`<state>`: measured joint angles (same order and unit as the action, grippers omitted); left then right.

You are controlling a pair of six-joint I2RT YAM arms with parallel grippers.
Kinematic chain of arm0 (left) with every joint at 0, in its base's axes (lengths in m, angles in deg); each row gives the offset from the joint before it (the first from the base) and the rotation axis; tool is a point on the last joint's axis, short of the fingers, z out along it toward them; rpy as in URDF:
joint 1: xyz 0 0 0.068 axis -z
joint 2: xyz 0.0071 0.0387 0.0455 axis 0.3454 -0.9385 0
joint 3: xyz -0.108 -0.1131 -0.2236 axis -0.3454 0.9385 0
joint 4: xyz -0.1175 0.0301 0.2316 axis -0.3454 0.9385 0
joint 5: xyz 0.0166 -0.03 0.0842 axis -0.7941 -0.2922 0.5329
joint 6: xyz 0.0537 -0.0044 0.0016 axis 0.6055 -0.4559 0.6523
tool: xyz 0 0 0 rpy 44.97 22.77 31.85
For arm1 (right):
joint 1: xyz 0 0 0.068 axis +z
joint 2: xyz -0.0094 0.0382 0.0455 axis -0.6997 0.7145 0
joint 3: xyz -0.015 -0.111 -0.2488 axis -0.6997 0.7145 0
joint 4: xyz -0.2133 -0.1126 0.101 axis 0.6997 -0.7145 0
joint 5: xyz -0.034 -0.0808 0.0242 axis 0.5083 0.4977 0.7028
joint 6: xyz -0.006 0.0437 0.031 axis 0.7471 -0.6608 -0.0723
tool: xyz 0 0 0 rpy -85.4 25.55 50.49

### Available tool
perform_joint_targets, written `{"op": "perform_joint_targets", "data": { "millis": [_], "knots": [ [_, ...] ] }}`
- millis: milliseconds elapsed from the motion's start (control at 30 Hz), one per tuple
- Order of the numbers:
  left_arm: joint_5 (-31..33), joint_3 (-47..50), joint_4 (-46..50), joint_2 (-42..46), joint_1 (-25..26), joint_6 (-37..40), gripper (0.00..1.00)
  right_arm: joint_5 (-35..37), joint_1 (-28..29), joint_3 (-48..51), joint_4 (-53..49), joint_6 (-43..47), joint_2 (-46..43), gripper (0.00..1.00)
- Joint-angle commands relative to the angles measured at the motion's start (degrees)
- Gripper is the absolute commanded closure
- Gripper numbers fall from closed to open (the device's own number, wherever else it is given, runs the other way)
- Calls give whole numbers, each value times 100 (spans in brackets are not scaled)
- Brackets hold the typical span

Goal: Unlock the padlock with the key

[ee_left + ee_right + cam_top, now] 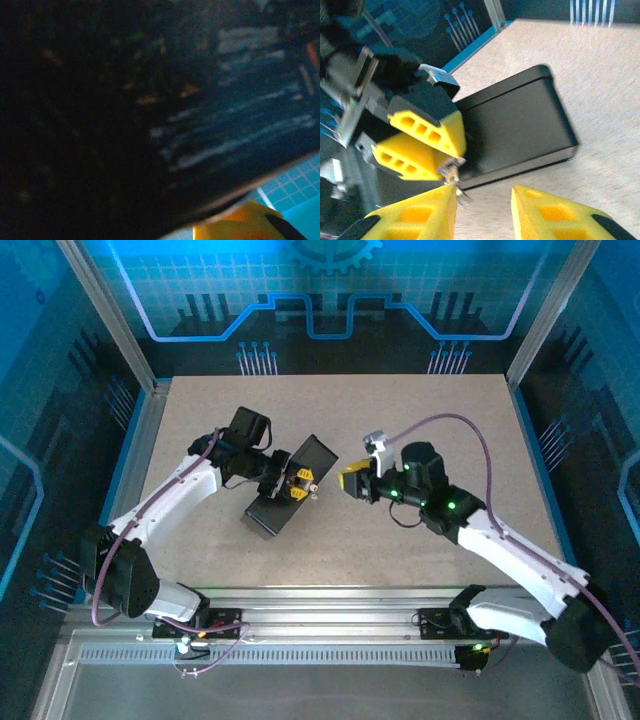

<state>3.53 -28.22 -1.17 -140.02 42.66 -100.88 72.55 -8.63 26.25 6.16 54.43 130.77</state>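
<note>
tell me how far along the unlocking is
Done: the left gripper holds the padlock with the key in it, in front of the dark box. In hand: the right gripper, jaws open, sits just short of the key, apparently about to meet it. Left: the unlocking itself, gripping and turning the key; nothing here shows that begun.

Box [520, 125]: dark, smooth, semi-gloss, prob. painted metal. Surface [600, 75]: beige, matt, fine-speckled, rough-ish. Left claw [451, 159] & right claw [482, 205] pads: yellow, matt, moulded plastic w/ holes. Key [451, 172]: silvery, shiny metal.
</note>
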Motion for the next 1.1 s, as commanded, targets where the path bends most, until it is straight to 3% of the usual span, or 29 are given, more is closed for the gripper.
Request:
{"op": "perform_joint_targets", "data": {
  "millis": [0,133,200,433,667,1067],
  "knots": [
    [-354,-21,27,267,-69,181,100,520,-52,838,479,2010,-404,65],
    [-365,-33,80,305,-72,208,100,355,-53,1857,2546,2941,-546,68],
    [-360,-25,107,322,-67,218,100,187,-52,1925,2915,3348,-379,70],
    [-361,13,217,393,-70,227,100,228,236,1666,3093,4319,155,67],
    [-370,10,251,410,-87,236,100,113,662,1291,2915,5109,398,75],
    [-328,-50,383,499,-96,233,100,-23,998,886,2866,5550,1055,76]
  ]
}}
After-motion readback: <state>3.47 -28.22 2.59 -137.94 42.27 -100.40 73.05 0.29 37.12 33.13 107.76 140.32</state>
